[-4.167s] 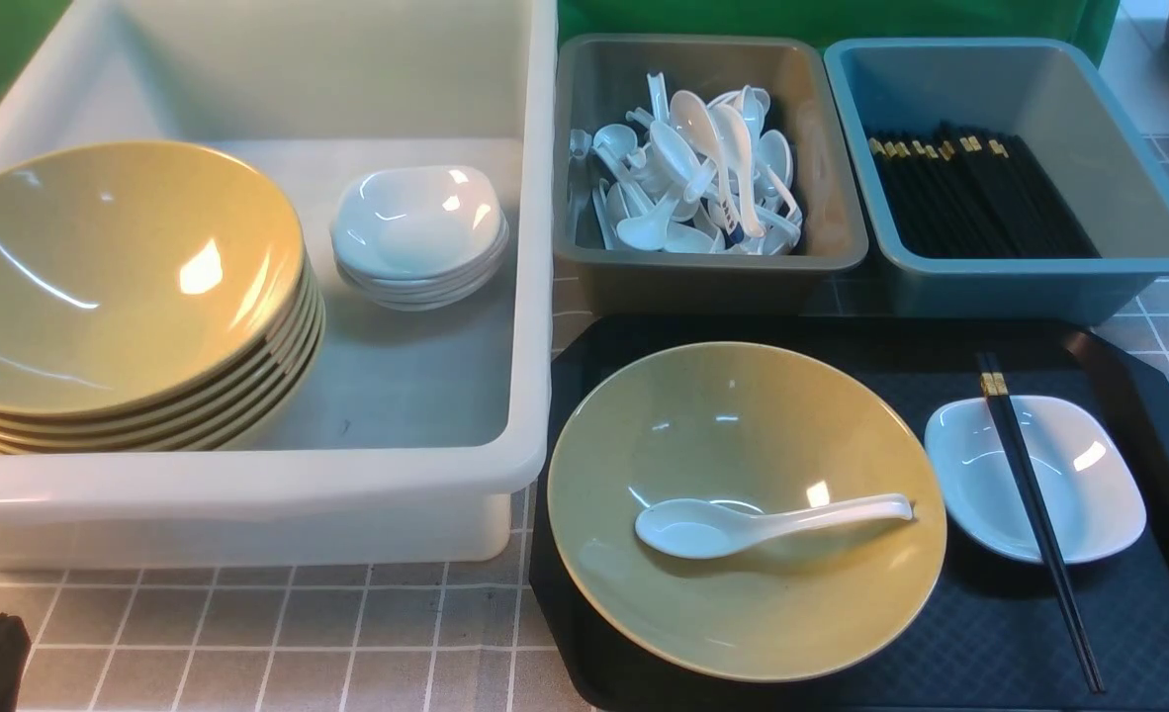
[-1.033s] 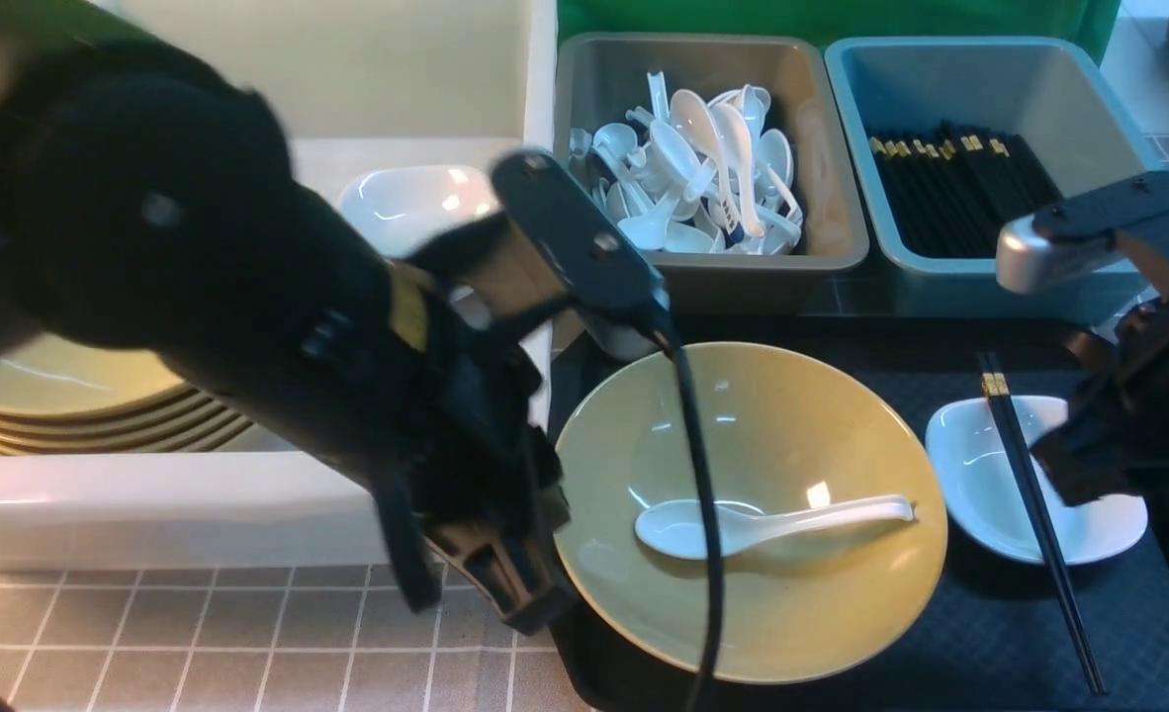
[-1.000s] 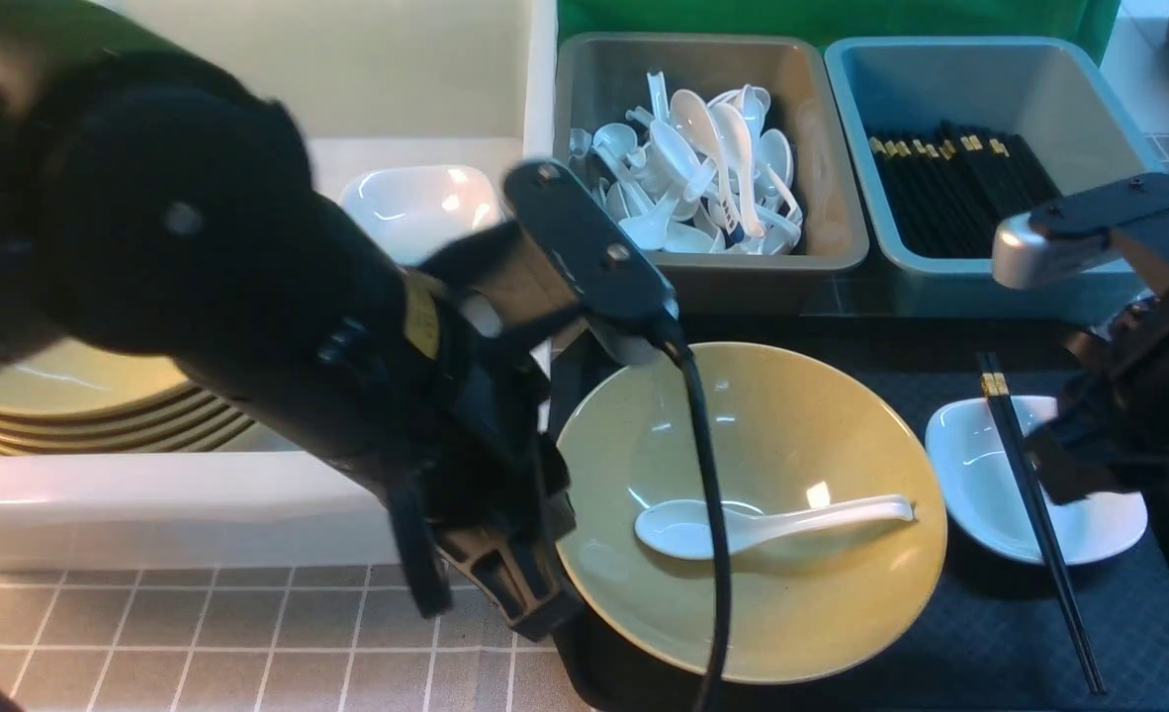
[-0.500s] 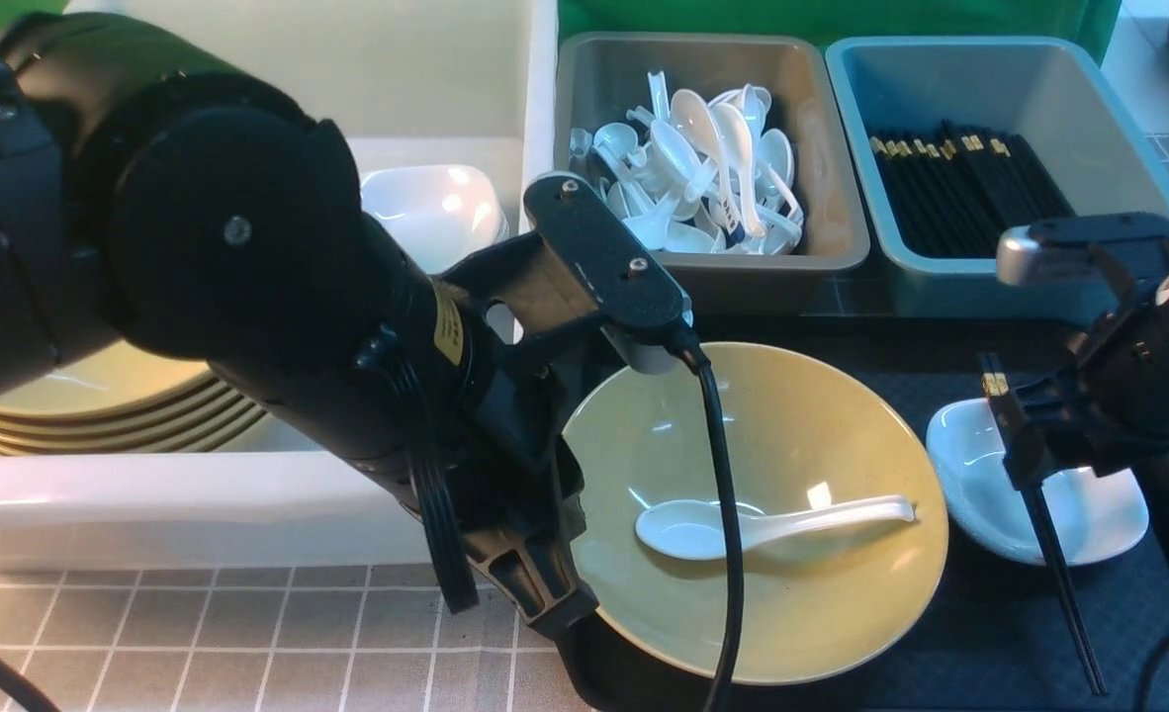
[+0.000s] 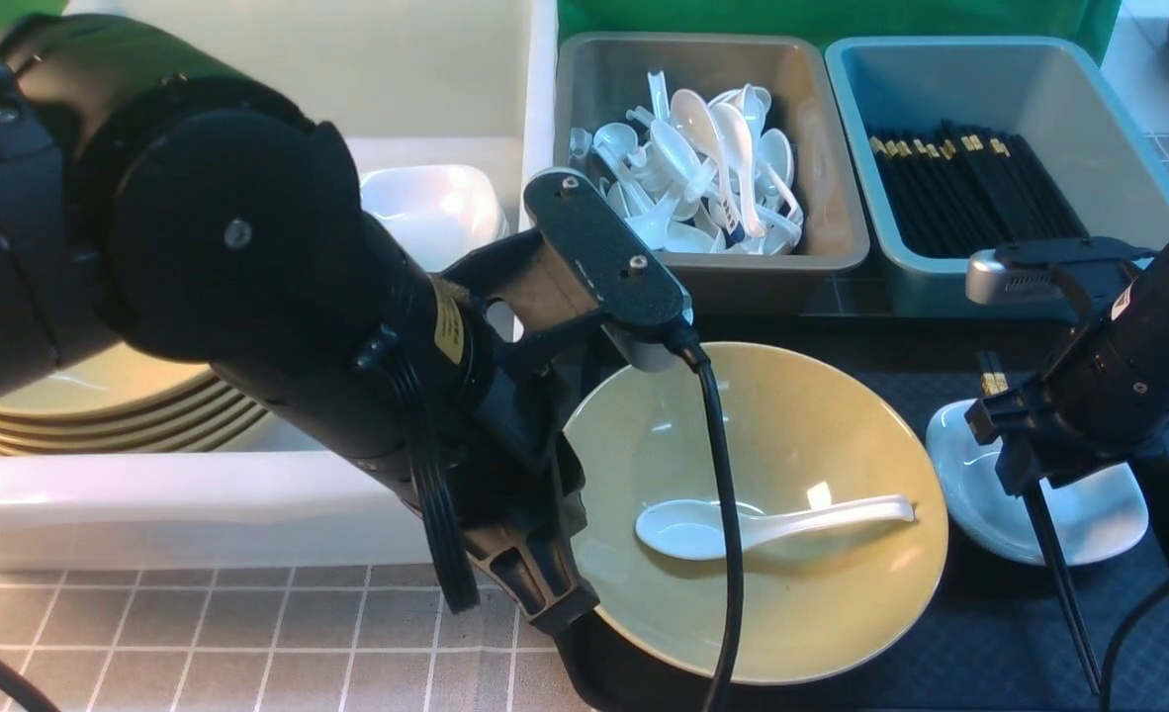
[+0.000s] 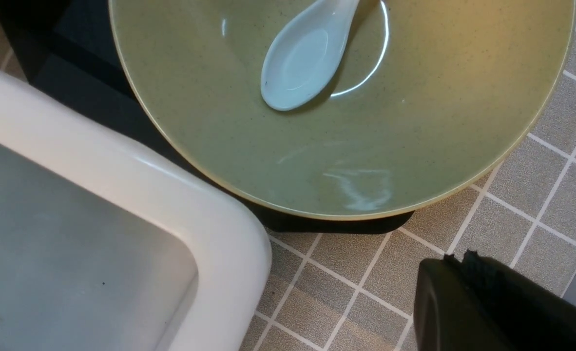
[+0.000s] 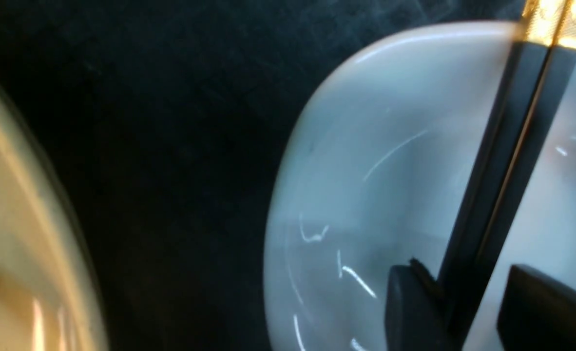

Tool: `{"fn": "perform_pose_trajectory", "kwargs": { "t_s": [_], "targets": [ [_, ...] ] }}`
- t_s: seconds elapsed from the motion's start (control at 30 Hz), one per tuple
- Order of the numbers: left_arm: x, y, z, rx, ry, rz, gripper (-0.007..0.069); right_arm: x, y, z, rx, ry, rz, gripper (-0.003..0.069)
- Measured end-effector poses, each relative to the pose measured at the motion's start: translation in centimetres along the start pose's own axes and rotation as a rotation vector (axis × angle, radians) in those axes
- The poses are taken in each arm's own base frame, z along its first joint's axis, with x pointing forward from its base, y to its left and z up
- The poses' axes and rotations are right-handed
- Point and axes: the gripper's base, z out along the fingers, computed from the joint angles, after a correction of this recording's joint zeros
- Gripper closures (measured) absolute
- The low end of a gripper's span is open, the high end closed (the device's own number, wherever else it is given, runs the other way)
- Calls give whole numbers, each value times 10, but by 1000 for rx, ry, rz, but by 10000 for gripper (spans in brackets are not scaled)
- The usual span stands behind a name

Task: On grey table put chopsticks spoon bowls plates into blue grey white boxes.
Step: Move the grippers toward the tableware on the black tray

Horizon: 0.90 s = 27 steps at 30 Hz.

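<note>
A yellow bowl [image 5: 792, 613] on the black tray holds a white spoon [image 5: 743, 524]. To its right, black chopsticks [image 5: 1059, 583] lie across a small white plate [image 5: 1089, 514]. My right gripper [image 5: 1018, 473] is low over that plate, open. The wrist view shows the chopsticks [image 7: 502, 161] running between the right gripper's [image 7: 463, 273] two fingers, against one finger and with a gap to the other. My left gripper [image 5: 555, 618] is shut and empty, just off the bowl's left rim, above the grey table [image 6: 536, 195]. The left wrist view shows the bowl [image 6: 317, 161] and spoon [image 6: 302, 63].
The white box [image 5: 248, 494] holds stacked yellow bowls [image 5: 100, 405] and white plates [image 5: 436, 208]. Behind the tray [image 5: 990, 643], the grey box [image 5: 703, 59] holds several spoons and the blue box [image 5: 980, 79] holds several chopsticks. My left arm hides much of the white box.
Both arms have come into view. The right gripper dropped down and left to straddle the chopsticks on the plate. The left arm moved right and stayed shut.
</note>
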Motion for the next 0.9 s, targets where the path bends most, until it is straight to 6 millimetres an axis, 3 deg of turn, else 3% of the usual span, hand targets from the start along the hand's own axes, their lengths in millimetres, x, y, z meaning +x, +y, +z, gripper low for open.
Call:
{"fn": "perform_pose_trajectory", "kwargs": {
  "t_s": [0.37,0.47,0.7,0.9],
  "targets": [
    [18,-4,21,21,73,-8,632,-2,-2,17,3,42,31,410],
    [19,-4,22,22,77,-9,632,-2,-2,15,3,36,31,426],
    [18,-3,22,14,68,-5,632,1,0,-1,-2,17,19,552],
    [15,-1,22,-3,35,2,632,5,2,-10,-6,31,-8,552]
  ]
}}
